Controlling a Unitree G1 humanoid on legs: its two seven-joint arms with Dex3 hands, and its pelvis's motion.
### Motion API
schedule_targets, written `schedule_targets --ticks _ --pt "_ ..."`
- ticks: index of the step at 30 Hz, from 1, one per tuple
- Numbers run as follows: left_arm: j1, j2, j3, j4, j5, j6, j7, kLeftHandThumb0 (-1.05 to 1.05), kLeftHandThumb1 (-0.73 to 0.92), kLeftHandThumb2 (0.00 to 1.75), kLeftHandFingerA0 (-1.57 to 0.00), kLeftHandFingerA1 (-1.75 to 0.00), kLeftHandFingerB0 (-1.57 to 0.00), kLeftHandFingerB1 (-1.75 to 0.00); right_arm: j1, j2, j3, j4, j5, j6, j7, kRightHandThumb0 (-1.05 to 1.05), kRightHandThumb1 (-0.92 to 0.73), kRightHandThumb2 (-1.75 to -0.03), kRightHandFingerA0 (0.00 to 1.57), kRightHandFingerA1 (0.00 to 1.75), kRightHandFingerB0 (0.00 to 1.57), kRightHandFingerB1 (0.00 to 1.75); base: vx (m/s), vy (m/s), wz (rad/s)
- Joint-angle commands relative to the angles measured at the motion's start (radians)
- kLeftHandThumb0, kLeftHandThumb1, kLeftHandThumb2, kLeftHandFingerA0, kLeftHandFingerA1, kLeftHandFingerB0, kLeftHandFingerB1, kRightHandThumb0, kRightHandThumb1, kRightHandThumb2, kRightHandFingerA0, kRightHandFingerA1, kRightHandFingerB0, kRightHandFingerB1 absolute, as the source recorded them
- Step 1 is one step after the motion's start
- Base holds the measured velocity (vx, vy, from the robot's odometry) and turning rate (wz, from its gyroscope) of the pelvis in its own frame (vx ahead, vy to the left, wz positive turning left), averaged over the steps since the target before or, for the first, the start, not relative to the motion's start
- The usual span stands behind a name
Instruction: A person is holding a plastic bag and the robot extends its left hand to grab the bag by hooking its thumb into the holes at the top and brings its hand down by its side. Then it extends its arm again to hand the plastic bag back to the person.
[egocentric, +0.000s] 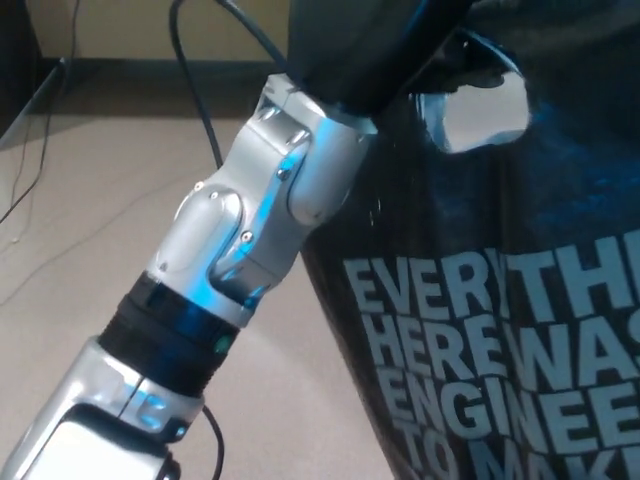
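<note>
The left hand (350, 45) is at the top of the head view, black, mostly cut by the frame edge. Its silver wrist and forearm (250, 230) run down to the bottom left corner. The fingers are not visible enough, so I cannot tell if the hand is closed on sth or not.

The plastic bag (500, 300) is dark, w/ pale block letters on it, and fills the right half of the picture. It hangs just beside the hand and wrist, touching them. Near its top there is a cut-out handle hole (480, 105), and sth light shows through it.

Behind is a beige floor (90, 200), smooth. A dark baseboard (150, 70) runs along a tan wall (130, 25) at the top. A black cable (205, 110) goes down from the top edge behind the wrist. Thin wires (30, 170) lie on the floor at left.
</note>
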Motion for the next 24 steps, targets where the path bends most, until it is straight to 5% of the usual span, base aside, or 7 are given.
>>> schedule_targets --ticks 1,21,22,23,24 --pt "0.082 0.114 0.027 -0.118 -0.101 0.179 -0.416 -0.85 0.43 0.59 0.0 0.0 0.0 0.0 -0.021 0.002 -0.005 0.015 0.013 0.011 -0.005 -0.31 -0.68 -0.61 0.82 0.51 0.66 0.45 0.0 0.0 0.0" --pt "0.348 0.349 0.135 -0.32 -0.282 0.113 -0.584 -0.9 0.45 0.62 0.0 0.0 0.0 0.0 -0.031 -0.001 0.023 0.02 -0.003 0.0 -0.009 -0.3 -0.69 -0.61 0.8 0.51 0.65 0.45 0.0 0.0 0.0" --pt "0.382 0.361 0.153 -0.325 -0.288 0.084 -0.556 -0.7 0.39 0.82 0.0 -0.02 0.0 -0.05 -0.043 0.003 0.021 0.025 0.001 0.005 -0.007 -0.31 -0.68 -0.61 0.81 0.5 0.66 0.45 0.0 0.0 0.0" --pt "0.433 0.379 0.181 -0.332 -0.295 0.039 -0.514 -0.7 0.39 0.82 0.0 -0.02 0.0 -0.05 -0.062 0.01 0.018 0.032 0.006 0.013 -0.003 -0.31 -0.68 -0.61 0.81 0.5 0.66 0.45 0.0 0.0 0.0" --pt "0.485 0.391 0.2 -0.351 -0.304 0.016 -0.496 -0.83 0.48 0.58 0.0 -0.07 0.0 -0.1 -0.069 0.013 0.016 0.036 0.008 0.016 -0.007 -0.31 -0.68 -0.61 0.82 0.52 0.66 0.45 0.0 0.0 0.0"
